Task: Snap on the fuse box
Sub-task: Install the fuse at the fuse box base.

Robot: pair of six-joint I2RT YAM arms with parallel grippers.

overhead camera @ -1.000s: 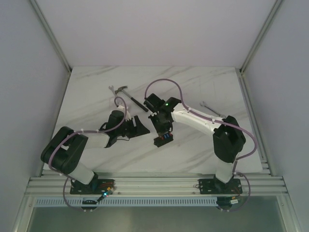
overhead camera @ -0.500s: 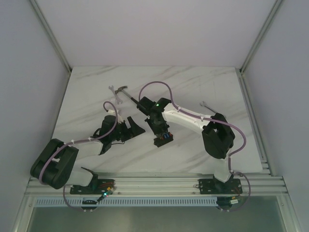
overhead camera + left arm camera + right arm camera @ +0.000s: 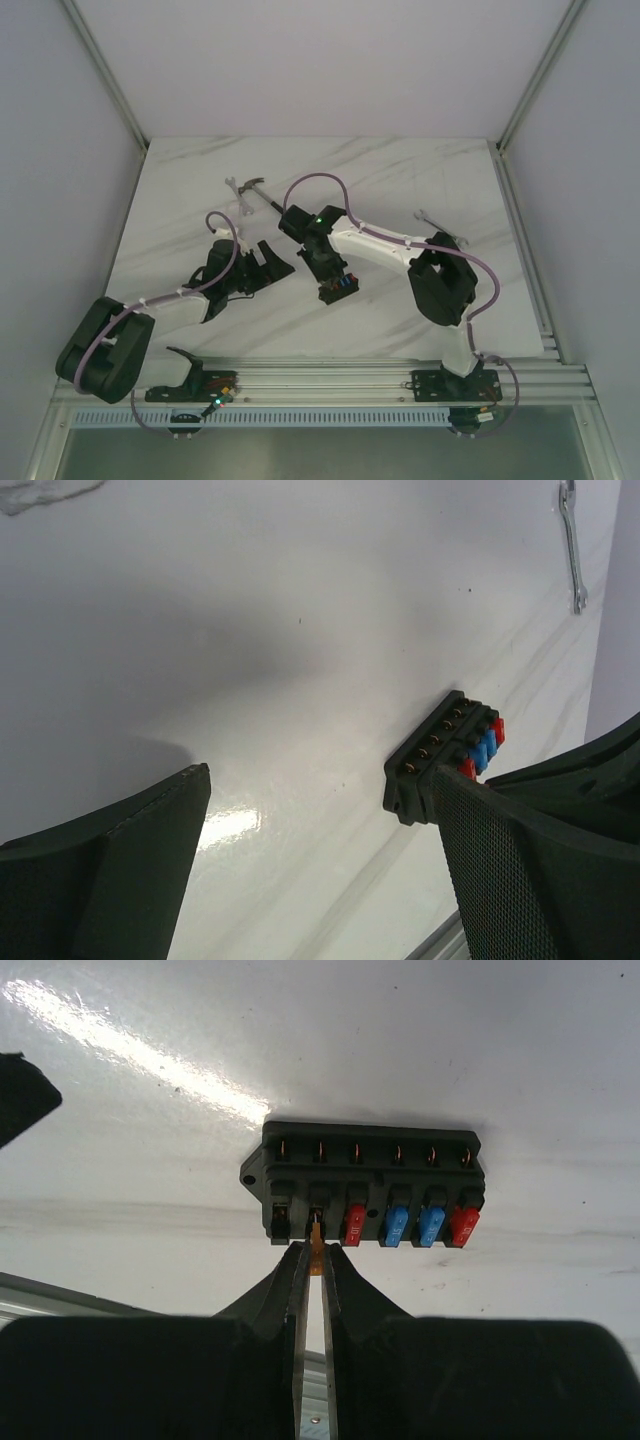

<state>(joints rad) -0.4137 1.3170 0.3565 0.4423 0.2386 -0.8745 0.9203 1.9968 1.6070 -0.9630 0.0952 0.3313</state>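
Black rectangular plastic fuse box (image 3: 370, 1160) in the table's (image 3: 420, 180) near half: probably light, rigid, slippery; grip its long sides. Right gripper (image 3: 318, 1265) pinches a thin orange fuse (image 3: 317, 1243); left gripper (image 3: 320, 785) gapes, empty.

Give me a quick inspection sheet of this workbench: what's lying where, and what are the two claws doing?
Surface: glossy white marbled table.
Job's things: fuse box lying flat; red and blue fuses seated in it.
Clutter: hammer at the far side; wrench to the right.
Grippers: left gripper open, empty, beside the fuse box; right gripper pinching an orange fuse at one slot.
Cables: purple cables loop along both arms.
Surroundings: plain white walls, metal rail at the near edge.
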